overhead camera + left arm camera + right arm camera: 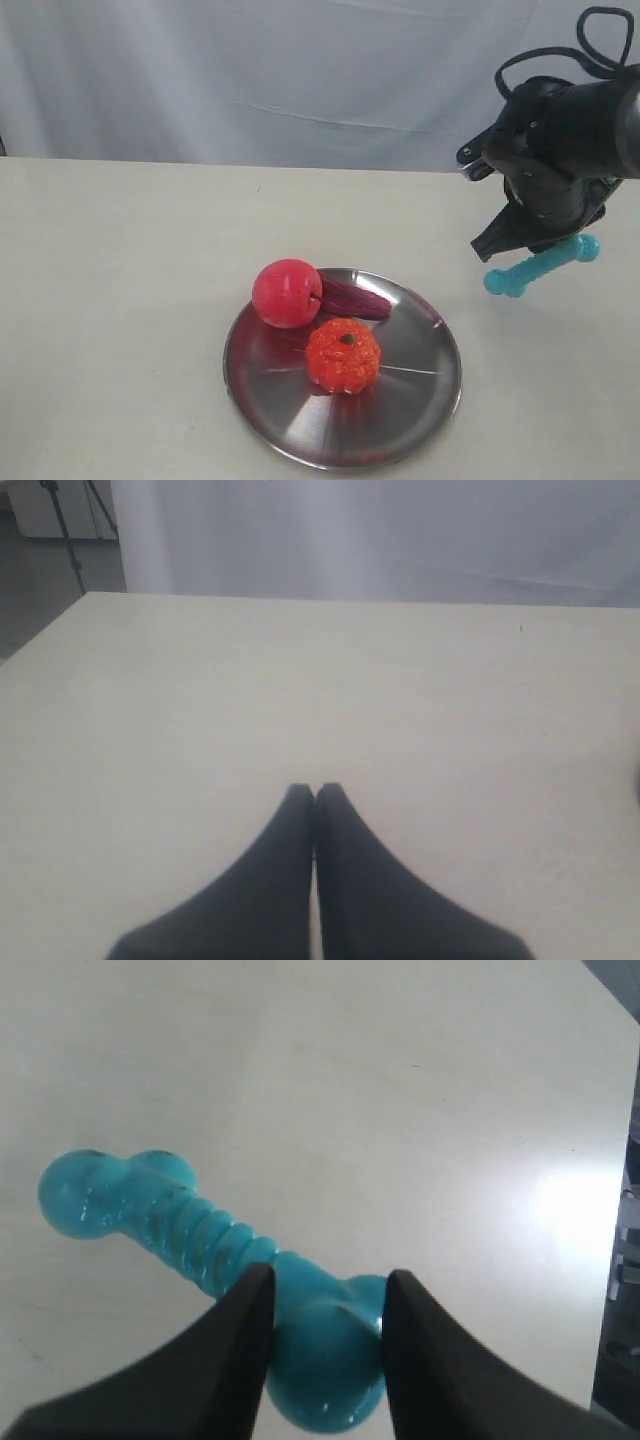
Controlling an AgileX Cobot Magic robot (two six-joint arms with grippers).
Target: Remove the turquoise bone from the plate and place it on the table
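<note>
In the lower centre of the exterior frame, the plate [420, 392] carries a red apple [287, 292], an orange fruit [343, 354] and a purple piece [352, 297] at its far side; the task item is not among them. The turquoise bone [530, 270] is right of the plate, clear of its rim, over bare table [120, 300]. The right gripper [328, 1278] clamps narrowly across one knobbed end, leaving the ribbed shaft and the other knob free. This hold should let the bone lie flat on release. The bone has no contact with the table. The left gripper [314, 792] has its fingers pressed together on nothing, parked over bare table, presumably to stay clear of the work. A pale cloth backdrop [250, 70] closes the far side.
</note>
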